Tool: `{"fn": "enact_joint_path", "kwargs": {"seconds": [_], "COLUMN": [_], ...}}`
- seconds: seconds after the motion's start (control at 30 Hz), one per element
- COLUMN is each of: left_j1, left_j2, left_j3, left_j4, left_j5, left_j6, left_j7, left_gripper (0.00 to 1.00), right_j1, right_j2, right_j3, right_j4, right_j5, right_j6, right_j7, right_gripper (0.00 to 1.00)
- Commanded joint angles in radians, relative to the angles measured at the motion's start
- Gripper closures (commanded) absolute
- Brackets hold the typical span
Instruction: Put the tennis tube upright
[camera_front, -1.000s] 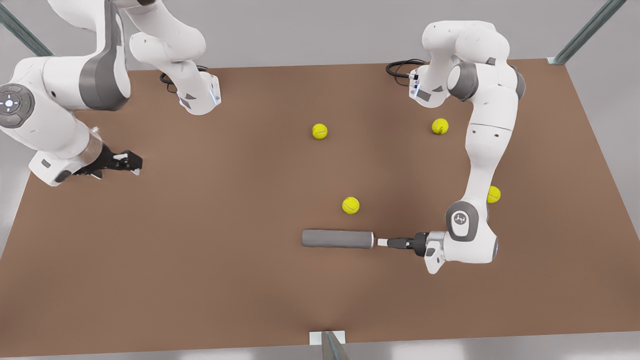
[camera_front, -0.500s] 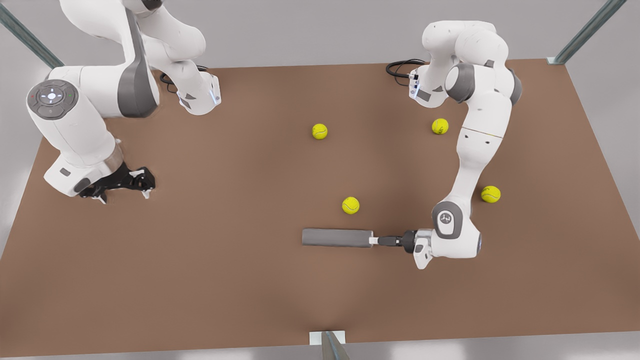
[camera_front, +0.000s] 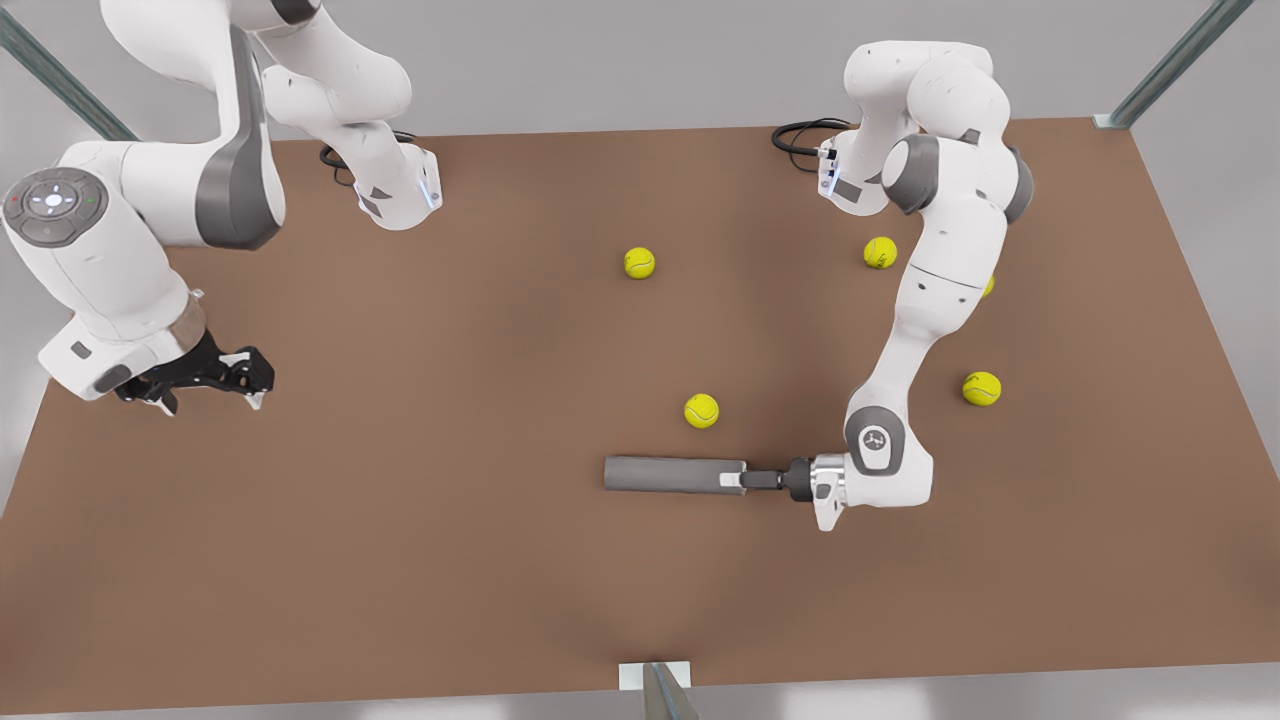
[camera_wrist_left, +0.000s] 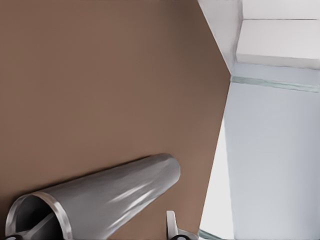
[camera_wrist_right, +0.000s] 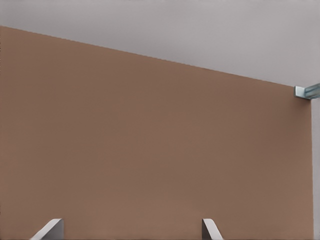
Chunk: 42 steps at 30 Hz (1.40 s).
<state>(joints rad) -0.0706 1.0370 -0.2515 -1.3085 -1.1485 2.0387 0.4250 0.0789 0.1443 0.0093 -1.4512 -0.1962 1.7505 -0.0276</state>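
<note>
The grey tennis tube (camera_front: 672, 475) lies flat on the brown table (camera_front: 400, 560), its lighter rim toward the front view's right. In the left wrist view the tube (camera_wrist_left: 115, 192) lies close up, with its hollow rim end nearest. My left gripper (camera_front: 735, 480) lies level with the table at that rim end, open, with the tube's end between its fingers (camera_wrist_left: 171, 227). My right gripper (camera_front: 245, 380) hovers open over bare table at the front view's left, far from the tube, and its fingertips (camera_wrist_right: 50, 227) are spread wide.
Several yellow-green tennis balls lie on the table: one (camera_front: 701, 411) just behind the tube, one (camera_front: 639, 262) at mid-back, one (camera_front: 880, 252) by the left arm's base, one (camera_front: 981, 388) behind the left arm. The table's edge runs beyond the tube's far end.
My left gripper has slid toward the front view's left until its fingertips reach the tube's rim end. The right arm has swung about at the front view's left. The tube has not moved.
</note>
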Motion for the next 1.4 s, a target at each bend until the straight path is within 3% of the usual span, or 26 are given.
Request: {"fn": "enact_joint_path", "kwargs": {"seconds": [0.0, 0.47, 1.13, 1.17, 1.2, 1.23, 1.37], "left_j1": [0.0, -0.009, -0.035, -0.035, -0.034, -0.029, -0.017], "left_j2": [0.0, -0.005, -0.035, -0.037, -0.037, -0.038, -0.041], "left_j3": [0.0, -0.015, -0.078, -0.078, -0.078, -0.078, -0.078], "left_j4": [0.0, 0.002, -0.009, -0.009, -0.009, -0.009, -0.008], "left_j5": [-0.025, -0.158, -0.162, -0.162, -0.162, -0.16, -0.158], "left_j6": [0.0, 0.008, 0.095, 0.095, 0.095, 0.092, 0.087], "left_j7": [0.0, -0.005, -0.046, -0.046, -0.046, -0.048, -0.048], "left_gripper": [0.01, 0.01, 0.01, 0.08, 0.4, 0.58, 0.74], "right_j1": [-0.004, -0.001, 0.013, 0.013, 0.013, 0.013, 0.01], "right_j2": [0.001, 0.008, 0.024, 0.028, 0.028, 0.028, 0.032], "right_j3": [0.0, 0.0, 0.005, 0.005, 0.005, 0.005, 0.005], "right_j4": [-0.001, -0.018, -0.025, -0.025, -0.025, -0.025, -0.025], "right_j5": [0.0, 0.004, 0.001, 0.0, 0.0, 0.0, 0.0], "right_j6": [0.0, 0.012, 0.015, 0.017, 0.015, 0.017, 0.015], "right_j7": [0.0, 0.002, 0.011, 0.026, 0.025, 0.025, 0.025], "right_gripper": [0.0, 0.0, 0.0, 0.0, 0.0, 0.0, 0.0]}}
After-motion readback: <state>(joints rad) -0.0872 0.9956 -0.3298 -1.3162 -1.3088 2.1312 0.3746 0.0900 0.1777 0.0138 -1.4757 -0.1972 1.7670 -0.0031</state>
